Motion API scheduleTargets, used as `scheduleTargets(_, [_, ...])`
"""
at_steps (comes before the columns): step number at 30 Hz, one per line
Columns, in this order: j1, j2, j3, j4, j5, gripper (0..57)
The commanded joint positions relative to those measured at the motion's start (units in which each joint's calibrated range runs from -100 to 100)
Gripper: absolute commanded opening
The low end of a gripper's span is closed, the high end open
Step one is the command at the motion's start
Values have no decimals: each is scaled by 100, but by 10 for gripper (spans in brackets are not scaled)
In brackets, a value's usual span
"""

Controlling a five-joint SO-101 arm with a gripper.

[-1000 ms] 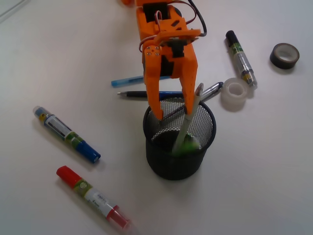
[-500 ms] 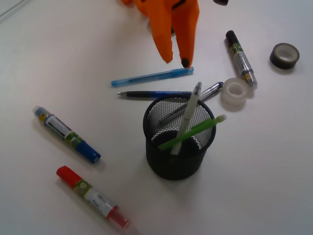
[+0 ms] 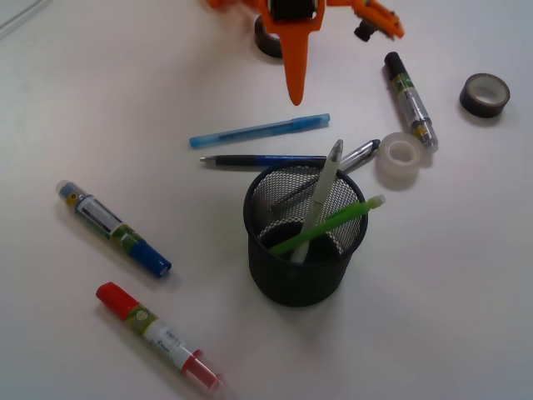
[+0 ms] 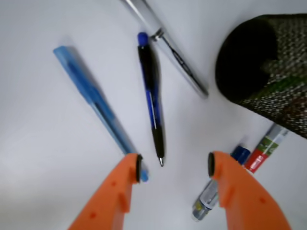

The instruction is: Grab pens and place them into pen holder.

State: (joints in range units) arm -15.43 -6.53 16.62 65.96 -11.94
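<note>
The black mesh pen holder (image 3: 304, 275) stands in the middle, with a white-grey pen (image 3: 323, 196) and a light green pen (image 3: 333, 221) leaning inside it. Behind it on the table lie a light blue pen (image 3: 258, 131), a dark blue pen (image 3: 262, 160) and a silver pen (image 3: 360, 155) partly hidden by the holder. My orange gripper (image 3: 295, 92) hangs beyond the light blue pen. In the wrist view the gripper (image 4: 173, 166) is open and holds nothing, above the light blue pen (image 4: 93, 98) and the dark blue pen (image 4: 151, 91), with the silver pen (image 4: 168, 45) and holder (image 4: 268, 62) further on.
Thick markers lie around: a black-capped one (image 3: 410, 98) at back right, a blue-capped one (image 3: 112, 227) at left, a red one (image 3: 158, 333) at front left. A clear tape roll (image 3: 400, 160) sits next to the holder and a dark roll (image 3: 485, 93) at far right.
The gripper has lifted out of the holder and drawn back past the light blue pen. The white-grey and green pens stay in the holder, the green one now leaning on the rim.
</note>
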Motion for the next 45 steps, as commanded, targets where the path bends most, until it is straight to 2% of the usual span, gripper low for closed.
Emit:
scheduleTargets(1, [-39,318,140,123,-112,165])
scheduleTargets(9, [-39,1482,122,132,-147,165])
scheduleTargets(20, [-39,2120,122,-78,-156,163])
scheduleTargets(22, [-39,2171,168,-297,-137,134])
scheduleTargets(26, [-39,2426,177,-586,-98,9])
scheduleTargets(30, [-39,2528,113,-664,-103,4])
scheduleTargets(39, [163,360,140,-218,-874,4])
scheduleTargets(45, [298,-1212,140,-1303,-1792,4])
